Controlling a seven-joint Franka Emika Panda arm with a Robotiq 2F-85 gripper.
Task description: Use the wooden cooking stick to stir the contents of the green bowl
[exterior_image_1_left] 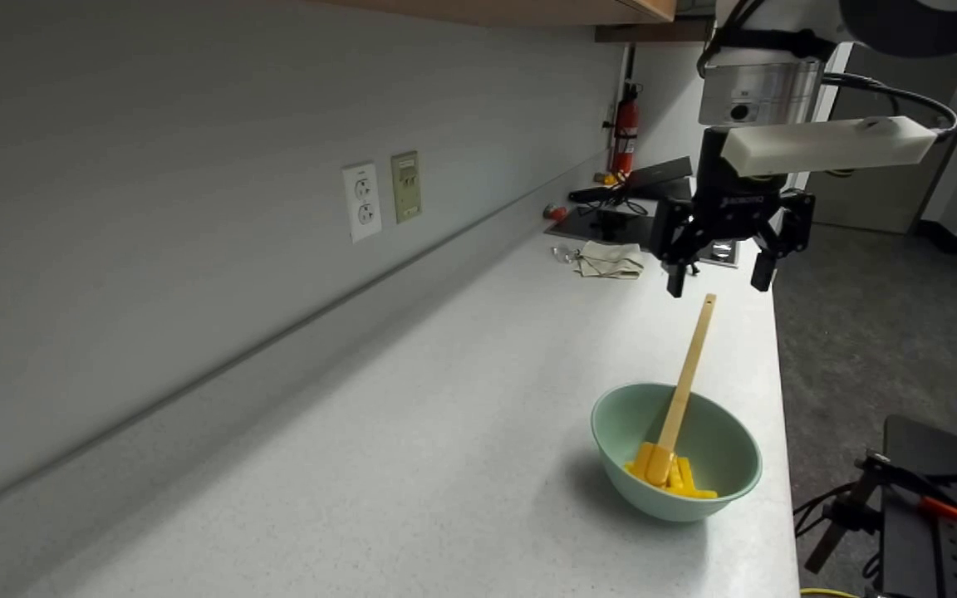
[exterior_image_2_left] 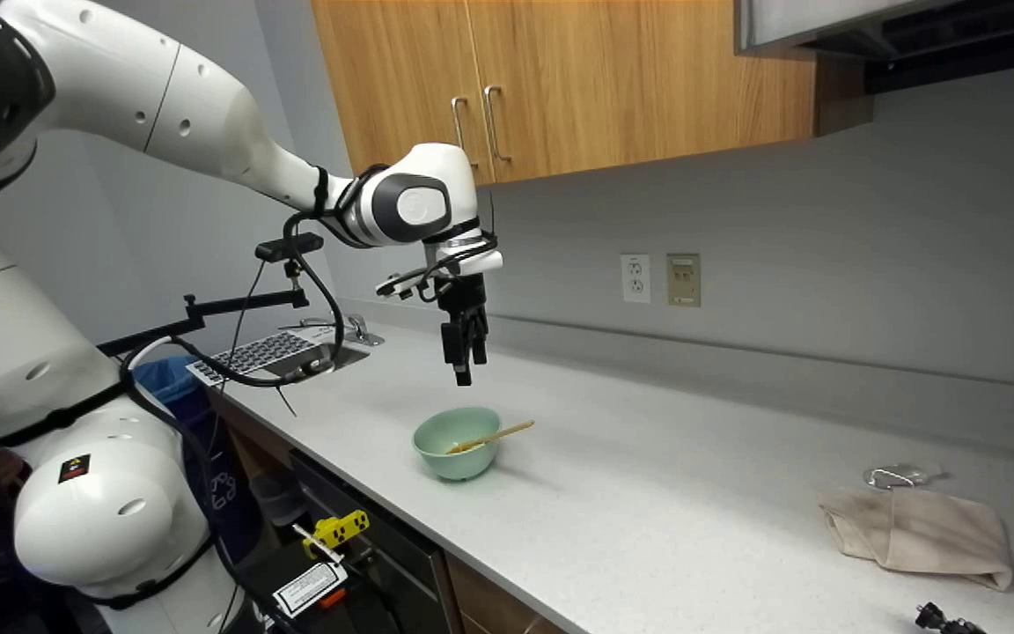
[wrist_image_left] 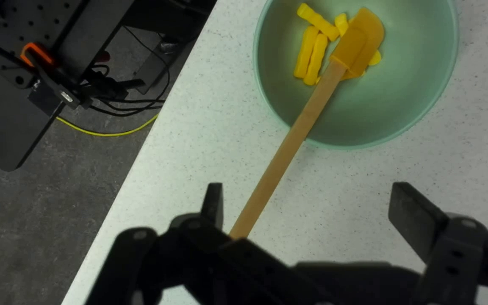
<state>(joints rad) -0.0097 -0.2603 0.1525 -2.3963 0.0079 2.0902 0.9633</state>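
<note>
The green bowl (exterior_image_1_left: 669, 507) stands upright on the white counter, also seen in an exterior view (exterior_image_2_left: 463, 467) and in the wrist view (wrist_image_left: 413, 89). The contents, yellow pieces (wrist_image_left: 315, 55), lie in its bottom and also show in an exterior view (exterior_image_1_left: 686, 475). The wooden cooking stick (exterior_image_1_left: 690, 365) leans over the rim, its orange-yellow spatula head down on the pieces; it also shows in an exterior view (exterior_image_2_left: 507, 431) and the wrist view (wrist_image_left: 286, 152). My gripper (exterior_image_1_left: 719, 280) is open and empty, above the counter and apart from the stick, in both exterior views (exterior_image_2_left: 470, 370). In the wrist view the gripper (wrist_image_left: 309, 199) hides the handle's end.
A folded beige cloth (exterior_image_2_left: 916, 533) and a clear object (exterior_image_2_left: 899, 476) lie farther along the counter (exterior_image_2_left: 648, 493). A cooktop (exterior_image_1_left: 603, 224) lies beyond the cloth. A wooden cabinet (exterior_image_2_left: 630, 79) hangs above. A sink (exterior_image_2_left: 344, 357) is at the far end. The counter's front edge is near the bowl.
</note>
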